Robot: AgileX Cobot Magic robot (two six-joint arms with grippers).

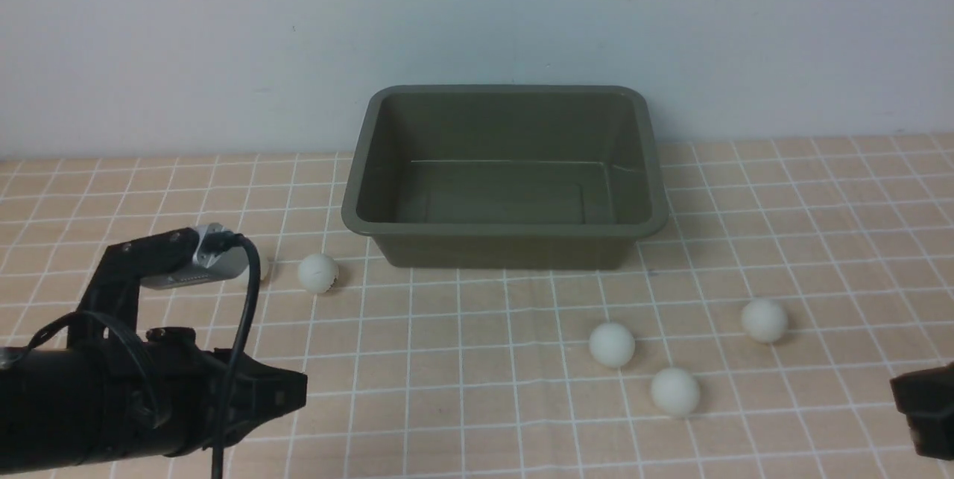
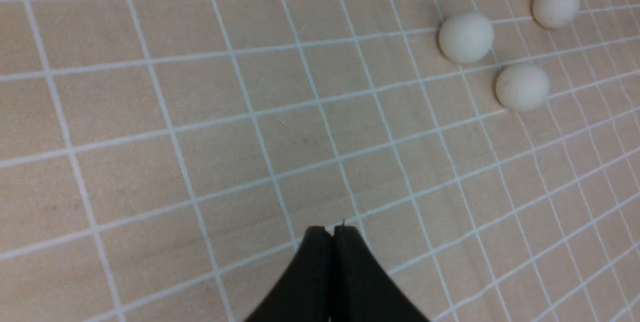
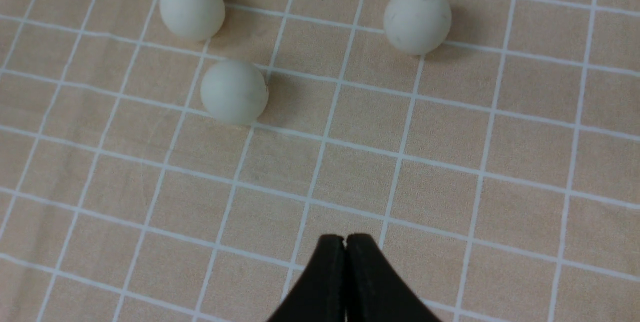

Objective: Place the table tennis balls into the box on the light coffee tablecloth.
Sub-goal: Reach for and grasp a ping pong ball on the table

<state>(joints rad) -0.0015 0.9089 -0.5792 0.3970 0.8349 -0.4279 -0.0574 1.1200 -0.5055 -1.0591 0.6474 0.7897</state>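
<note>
The olive-green box (image 1: 503, 228) stands empty at the back middle of the light coffee tablecloth (image 1: 484, 389). Several white table tennis balls lie on the cloth. One ball (image 1: 318, 273) is left of the box, and another (image 1: 262, 267) is half hidden behind my left wrist camera. Three lie front right: (image 1: 612, 345), (image 1: 675, 392), (image 1: 765, 320). My left gripper (image 2: 333, 229) is shut and empty, low at the front left (image 1: 302, 389), well apart from the three balls (image 2: 466, 37). My right gripper (image 3: 345, 238) is shut and empty, near the same three balls (image 3: 234, 91).
A plain pale wall (image 1: 477, 17) rises right behind the box. The checked cloth runs to the left, right and bottom edges of the front view. Only a corner of the right arm (image 1: 924, 408) shows at the lower right.
</note>
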